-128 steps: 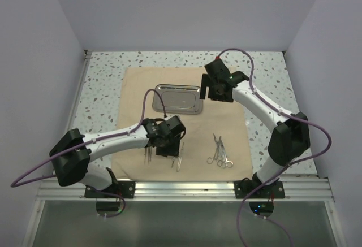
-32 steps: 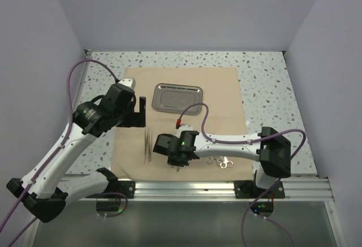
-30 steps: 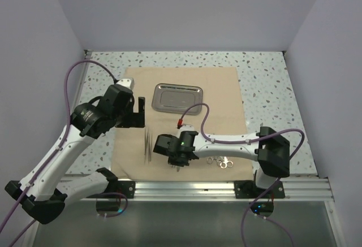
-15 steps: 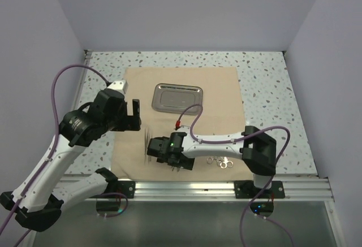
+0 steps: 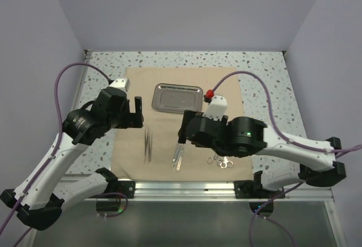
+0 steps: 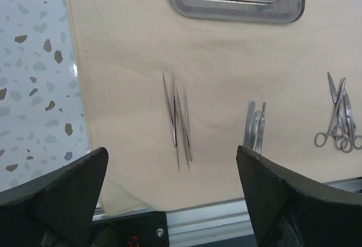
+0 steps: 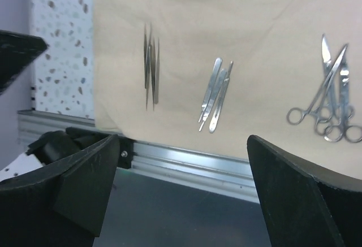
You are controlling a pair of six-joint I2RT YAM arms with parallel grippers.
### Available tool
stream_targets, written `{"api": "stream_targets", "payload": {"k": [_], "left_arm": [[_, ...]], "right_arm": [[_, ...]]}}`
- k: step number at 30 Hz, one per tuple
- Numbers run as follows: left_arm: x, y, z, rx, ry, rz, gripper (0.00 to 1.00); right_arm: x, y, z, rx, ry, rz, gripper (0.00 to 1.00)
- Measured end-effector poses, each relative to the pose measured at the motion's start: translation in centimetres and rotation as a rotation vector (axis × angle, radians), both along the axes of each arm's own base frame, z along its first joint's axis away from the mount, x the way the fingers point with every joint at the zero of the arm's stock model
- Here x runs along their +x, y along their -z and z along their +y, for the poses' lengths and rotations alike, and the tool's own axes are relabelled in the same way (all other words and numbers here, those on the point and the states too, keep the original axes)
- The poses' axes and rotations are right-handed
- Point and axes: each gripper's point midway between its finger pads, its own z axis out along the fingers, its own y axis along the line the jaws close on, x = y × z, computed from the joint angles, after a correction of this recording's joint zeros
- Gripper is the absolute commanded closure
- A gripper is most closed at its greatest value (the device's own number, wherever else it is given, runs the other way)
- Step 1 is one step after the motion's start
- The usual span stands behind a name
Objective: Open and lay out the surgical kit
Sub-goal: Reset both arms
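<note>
Both arms hover above the work area with nothing in hand. The left tool [image 6: 171,151] has its fingers spread wide and bare, and so does the right tool [image 7: 182,138]. The cloth wrap [image 5: 226,89] lies unfolded and flat on the tabletop [image 5: 266,89]. The steel tray [image 5: 177,98] sits empty on the far part of the cloth. Three instrument groups lie in a row along the near part: tweezers [image 6: 178,120] on the left, flat handles [image 7: 214,94] in the middle, and ring-handled scissors [image 7: 332,97] on the right. Each group is a stack of overlapping pieces, so lay-out appears incomplete. Hazards from this state:

- A descent onto one stack may catch two pieces at once, or flick a neighbour aside.
- The crossed blades and nested rings of the scissors may lift together.
- The thin steel lies flush on fabric, so closing fingers may pinch the cloth and drag every group out of line.
- The flat handles lie near the cloth's front edge, so a sideways nudge could send them towards the metal rail [image 5: 186,187].
- Both wrists work over the same strip, so simultaneous reaches risk arm contact.
</note>
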Motion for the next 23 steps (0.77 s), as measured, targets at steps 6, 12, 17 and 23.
{"api": "stream_targets", "payload": {"k": [6,12,17,23], "left_arm": [[1.8,0.9,-0.3,0.021,-0.021,-0.034,0.0],[4.4,1.6,-0.4,0.095,-0.056,-0.061,0.0],[6.0,0.7,0.3,0.121,-0.114,-0.132,0.0],[7.3,0.1,1.1,0.144,-0.183,-0.173,0.0]], "right_arm": [[0.5,-5.5,-6.9,0.143,-0.064,-0.204,0.02],[0.8,-8.7,-12.6,0.219,-0.07,-0.364,0.01],[1.7,-10.5,-14.6,0.165,-0.048,-0.445,0.01],[2.5,-11.0,-15.6,0.057,-0.049,-0.501,0.02]]}}
